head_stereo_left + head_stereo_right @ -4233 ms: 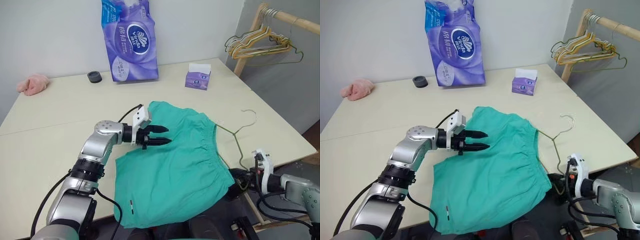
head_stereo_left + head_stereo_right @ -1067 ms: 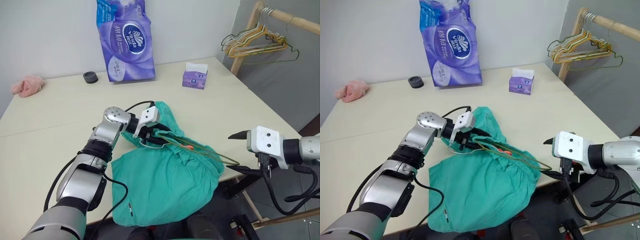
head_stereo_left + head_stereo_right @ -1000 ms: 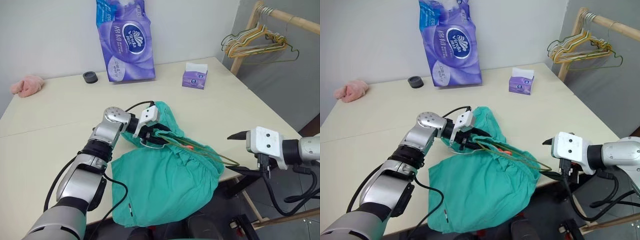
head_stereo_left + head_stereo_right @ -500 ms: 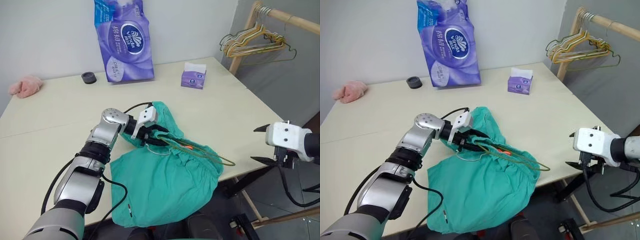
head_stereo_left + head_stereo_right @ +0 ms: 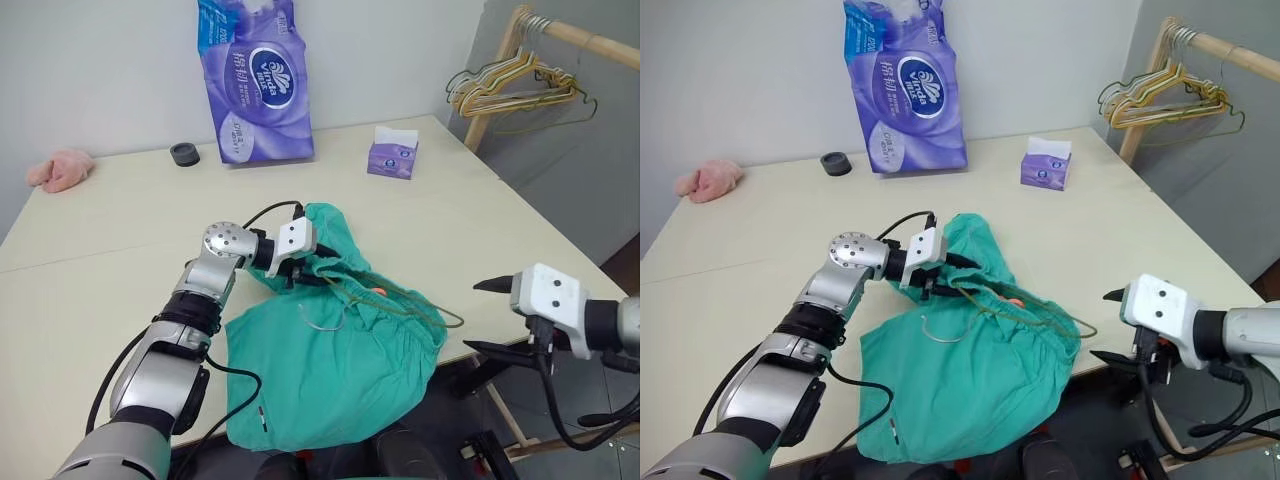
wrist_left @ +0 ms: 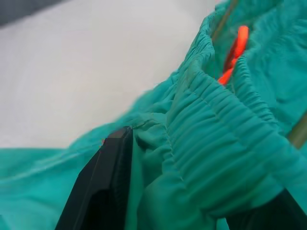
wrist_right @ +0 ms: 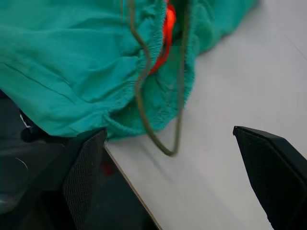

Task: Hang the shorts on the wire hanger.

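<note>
Two grippers in play: my left gripper is at the gathered waistband of the teal shorts, black fingers apart around the bunched elastic, and my right gripper hangs off the near right edge of the worktop, jaws spread wide and empty, touching nothing. Shorts lie crumpled at the front edge of the worktop, lower part draping over it. Wire hanger is threaded into the waist opening, its far corner poking out onto the bare worktop toward my right gripper, and its curved hook lying on the cloth near my left gripper. An orange drawstring shows inside the waistband. Step in hand, as I judge it: get the hanger seated through the waist. To do it well I should keep the left gripper steady so the opening stays up, bring the right gripper in level onto the exposed wire corner rather than the cloth, and avoid snagging the drawstring. Risk: thin wire slips from wide jaws, or shorts slide off the edge.
</note>
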